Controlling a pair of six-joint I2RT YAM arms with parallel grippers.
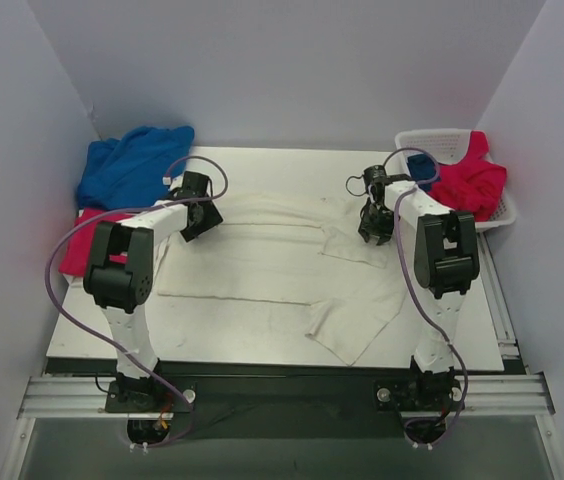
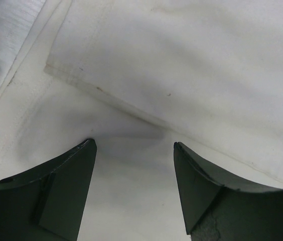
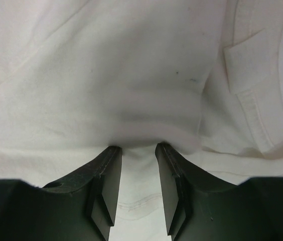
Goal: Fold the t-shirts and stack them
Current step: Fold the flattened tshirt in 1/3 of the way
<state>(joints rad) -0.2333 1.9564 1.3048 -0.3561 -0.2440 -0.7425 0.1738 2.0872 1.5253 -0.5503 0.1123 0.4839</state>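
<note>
A royal blue t-shirt (image 1: 132,165) and a crimson-pink t-shirt (image 1: 74,248) are piled at the left edge of the worktop (image 1: 162,335). The left claw (image 2: 134,145) is held wide open and empty over the spread cream-white t-shirt (image 1: 262,275). The right claw (image 3: 135,148) is set partly closed about a ridge of that shirt; a firm grip cannot be confirmed.
</note>
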